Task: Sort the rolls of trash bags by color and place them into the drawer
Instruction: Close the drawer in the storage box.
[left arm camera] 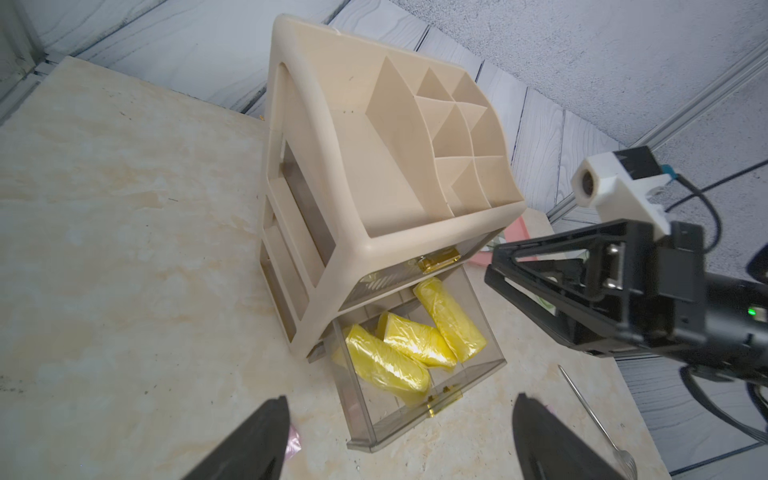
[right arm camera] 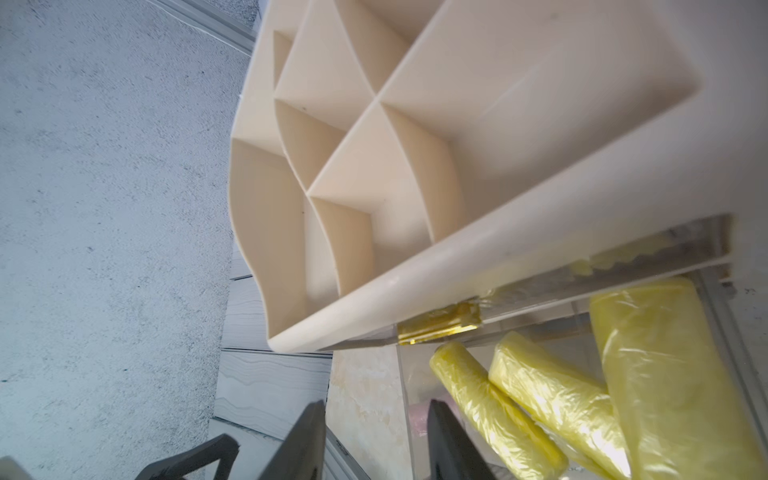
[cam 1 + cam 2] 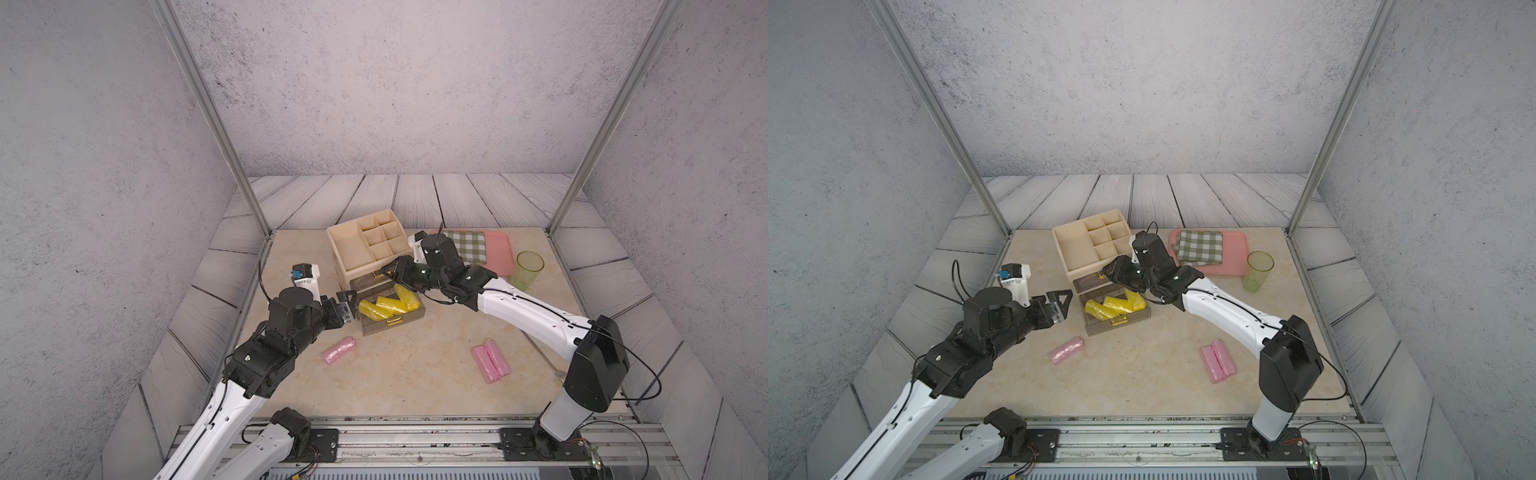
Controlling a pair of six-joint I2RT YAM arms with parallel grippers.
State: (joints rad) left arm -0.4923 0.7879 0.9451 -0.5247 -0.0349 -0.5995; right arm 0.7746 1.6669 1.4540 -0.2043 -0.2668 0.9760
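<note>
We find both arms at a beige organizer (image 3: 365,245) standing at the center of both top views, its lower drawer (image 3: 392,326) pulled out toward the bottom of the frame. Three yellow rolls (image 3: 388,306) lie in that smoky clear drawer, touching one another. Two slant side by side and the third angles against them at right.

The left gripper (image 3: 348,306) hovers just left of the open drawer, its fingers (image 1: 257,440) spread wide with nothing between them. The right gripper (image 3: 385,271) reaches in from the right of the frame, its tip just beside the gold handle (image 2: 436,328) of the upper drawer (image 3: 371,282). In the right wrist view its fingers (image 2: 303,440) stand partly apart and hold nothing. A yellowish streak behind that upper drawer's front could be contents or a reflection — we cannot tell.

Three pink rolls lie on the marble-look table (image 3: 415,382). A single pink roll (image 3: 339,350) sits lower left of the drawer. A pair of pink rolls (image 3: 490,360) lies touching side by side at lower right, well apart from it.

At the upper right of the tabletop, behind the right arm, a green checked cloth (image 3: 469,245) rests on a pink tray (image 3: 500,249) — a green tumbler (image 3: 528,270) stands upright just beside the tray.
</note>
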